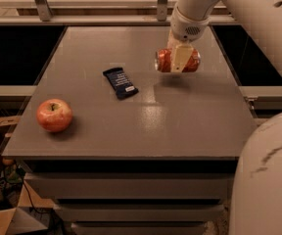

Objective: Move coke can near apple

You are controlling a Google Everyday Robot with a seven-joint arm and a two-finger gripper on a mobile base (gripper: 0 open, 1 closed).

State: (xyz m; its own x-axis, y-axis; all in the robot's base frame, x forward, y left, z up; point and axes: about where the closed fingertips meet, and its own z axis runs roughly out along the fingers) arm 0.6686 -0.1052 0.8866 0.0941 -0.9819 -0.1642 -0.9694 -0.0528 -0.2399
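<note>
The coke can (166,60) is red-orange, lies sideways in my gripper (180,58) and hangs a little above the grey table (180,116), right of centre toward the back. The gripper is shut on the can, with one pale finger (181,58) across its front. The apple (54,115) is red with yellowish patches and sits near the table's front left corner, far from the can.
A flat dark blue snack wrapper (120,82) lies between the can and the apple. My white arm (239,13) reaches in from the upper right, and the robot's body (266,180) fills the lower right. Boxes and clutter lie on the floor at lower left.
</note>
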